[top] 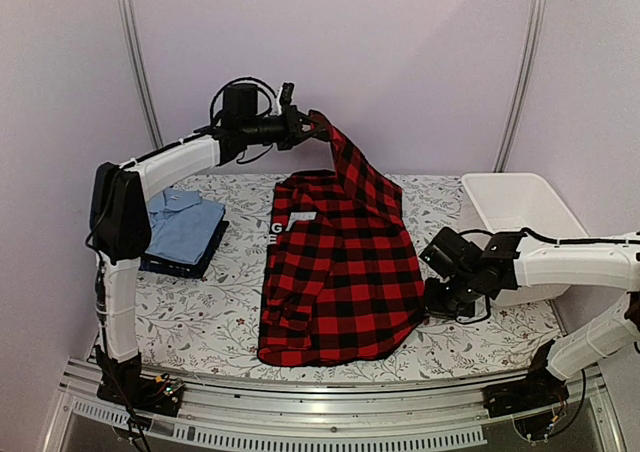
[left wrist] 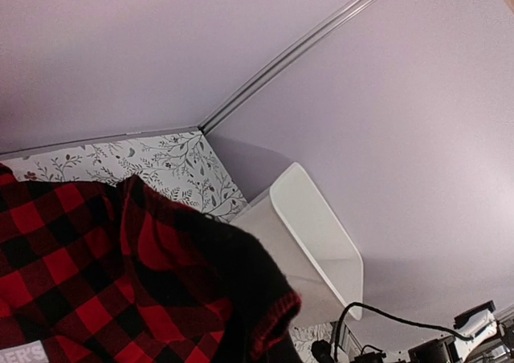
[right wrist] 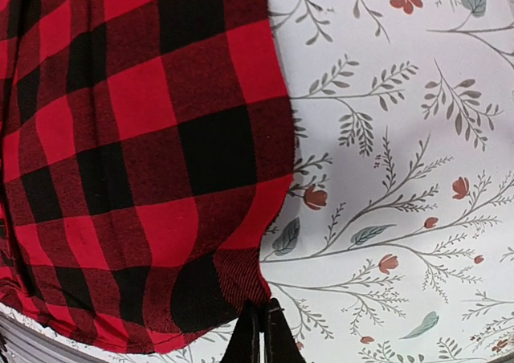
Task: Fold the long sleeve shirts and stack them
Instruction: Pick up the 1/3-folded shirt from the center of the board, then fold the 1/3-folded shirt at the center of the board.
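Observation:
The red-and-black checked flannel shirt [top: 340,272] lies spread on the table's middle, with white lettering on a black patch near its collar. My left gripper [top: 315,128] is raised high at the back and is shut on one sleeve end, which hangs down to the shirt. In the left wrist view the flannel [left wrist: 80,275] and its cuff cover my fingers. My right gripper [top: 432,307] is low at the shirt's right edge. In the right wrist view it [right wrist: 261,319] is shut on the flannel's edge [right wrist: 233,283]. A folded light blue collared shirt [top: 185,222] lies on a dark navy garment [top: 178,265] at the left.
A white plastic basket [top: 520,207] stands at the back right of the table, also seen in the left wrist view [left wrist: 313,226]. The tablecloth [right wrist: 401,178] has a floral print. Metal rails run along the near edge [top: 320,412].

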